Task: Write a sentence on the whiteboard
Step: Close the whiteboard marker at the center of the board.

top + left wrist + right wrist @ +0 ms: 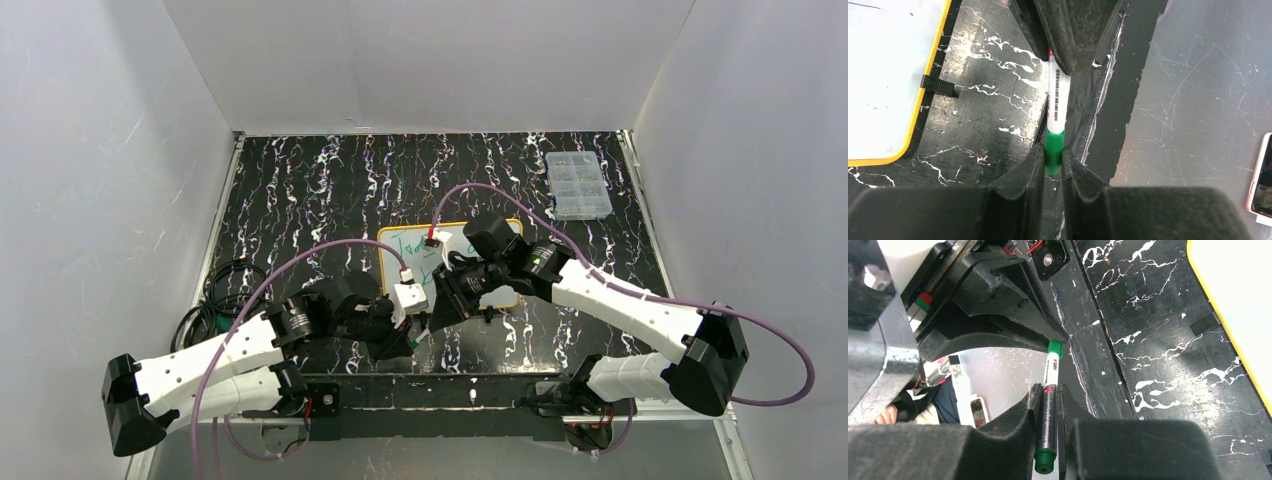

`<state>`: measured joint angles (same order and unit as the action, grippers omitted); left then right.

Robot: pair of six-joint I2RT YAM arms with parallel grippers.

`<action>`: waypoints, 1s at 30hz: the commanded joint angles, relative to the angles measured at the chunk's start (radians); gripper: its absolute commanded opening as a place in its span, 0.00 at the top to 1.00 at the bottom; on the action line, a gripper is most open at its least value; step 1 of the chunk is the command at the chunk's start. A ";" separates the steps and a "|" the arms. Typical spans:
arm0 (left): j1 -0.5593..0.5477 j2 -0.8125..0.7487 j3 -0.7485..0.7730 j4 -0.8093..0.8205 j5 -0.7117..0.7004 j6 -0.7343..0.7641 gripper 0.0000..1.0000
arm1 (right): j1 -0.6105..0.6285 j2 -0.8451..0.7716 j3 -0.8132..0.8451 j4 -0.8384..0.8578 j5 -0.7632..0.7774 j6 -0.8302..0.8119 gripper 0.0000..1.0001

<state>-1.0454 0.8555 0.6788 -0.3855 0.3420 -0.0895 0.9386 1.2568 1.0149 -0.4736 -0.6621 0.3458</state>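
Observation:
The whiteboard point(412, 256), yellow-framed with green writing on it, lies flat at the table's middle. Its corner and a black clip foot point(938, 86) show in the left wrist view, and its edge point(1243, 295) in the right wrist view. Both grippers meet just in front of it, near the table's front edge. My left gripper point(1053, 150) is shut on the green cap point(1054, 147) of a marker. My right gripper point(1049, 390) is shut on the marker's white and grey barrel point(1047, 425). The cap is still on the barrel point(1056, 102).
A clear compartmented plastic box point(578, 185) stands at the back right. Loose cables point(215, 295) lie on the table at its left edge. The black table edge strip point(1088, 355) runs under the marker, with grey floor and a phone point(1263, 175) beyond it.

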 commanded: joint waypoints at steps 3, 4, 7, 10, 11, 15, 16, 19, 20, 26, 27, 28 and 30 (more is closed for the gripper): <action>0.005 -0.015 0.034 0.334 -0.090 0.007 1.00 | 0.078 0.032 -0.036 -0.002 -0.045 0.036 0.99; 0.005 -0.016 0.034 0.334 -0.093 0.007 1.00 | 0.083 0.034 -0.039 -0.001 -0.042 0.037 0.99; 0.005 -0.022 0.029 0.341 -0.100 0.004 1.00 | 0.097 0.044 -0.044 0.008 -0.038 0.042 0.99; 0.005 -0.035 0.021 0.353 -0.110 -0.001 1.00 | 0.108 0.051 -0.050 0.017 -0.039 0.048 0.99; 0.005 -0.040 0.020 0.356 -0.114 -0.001 1.00 | 0.111 0.053 -0.051 0.020 -0.039 0.050 0.99; 0.005 -0.050 0.021 0.363 -0.123 0.000 1.00 | 0.119 0.053 -0.064 0.039 -0.037 0.064 0.99; 0.005 -0.049 0.020 0.365 -0.121 -0.002 1.00 | 0.121 0.054 -0.070 0.046 -0.037 0.069 0.99; 0.005 -0.041 0.019 0.364 -0.117 -0.004 1.00 | 0.127 0.050 -0.078 0.062 -0.032 0.082 0.99; 0.005 -0.038 0.018 0.360 -0.114 -0.006 1.00 | 0.127 0.046 -0.078 0.060 -0.024 0.082 0.99; 0.005 -0.033 0.024 0.201 -0.190 -0.051 0.67 | 0.122 -0.030 -0.093 0.006 0.238 0.107 0.99; 0.005 -0.042 0.022 0.168 -0.221 -0.063 0.53 | 0.118 -0.047 -0.107 0.008 0.284 0.125 0.99; 0.005 -0.050 0.023 0.129 -0.254 -0.077 0.45 | 0.114 -0.066 -0.123 0.012 0.334 0.145 0.99; 0.005 -0.068 0.029 0.063 -0.317 -0.106 0.34 | 0.109 -0.105 -0.181 0.051 0.414 0.192 0.99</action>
<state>-1.0485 0.8429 0.6544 -0.3206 0.1894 -0.1356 1.0420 1.2186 0.9176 -0.4095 -0.4328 0.4458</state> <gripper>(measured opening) 0.579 0.218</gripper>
